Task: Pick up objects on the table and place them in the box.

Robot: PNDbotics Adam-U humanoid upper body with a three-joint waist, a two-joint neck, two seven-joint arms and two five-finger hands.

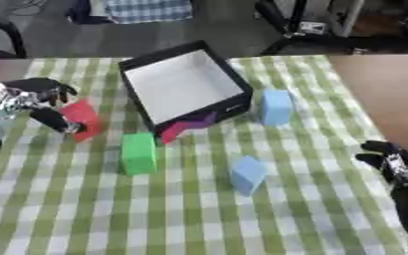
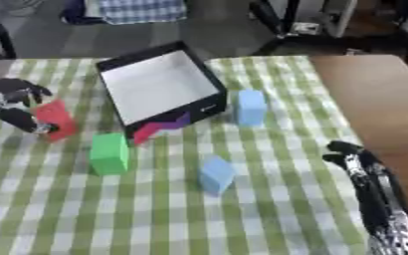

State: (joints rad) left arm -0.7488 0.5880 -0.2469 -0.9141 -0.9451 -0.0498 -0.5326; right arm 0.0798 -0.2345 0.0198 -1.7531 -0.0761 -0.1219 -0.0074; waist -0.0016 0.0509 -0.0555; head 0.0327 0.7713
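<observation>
Left hand (image 1: 47,102) is clamping its fingers and thumb on the red block (image 1: 83,118), left of the black white-lined box (image 1: 184,82). Right hand (image 2: 351,155) is idling, fingers relaxed, well right of that box.

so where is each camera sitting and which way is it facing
Left eye view: in the head, looking down at the checked table and black box; left hand curled round the red block, right hand at the right edge.
Right eye view: beside it in the head, same downward look; more of the right arm shows.
Shared: box, both hands, green block, two blue blocks.
</observation>
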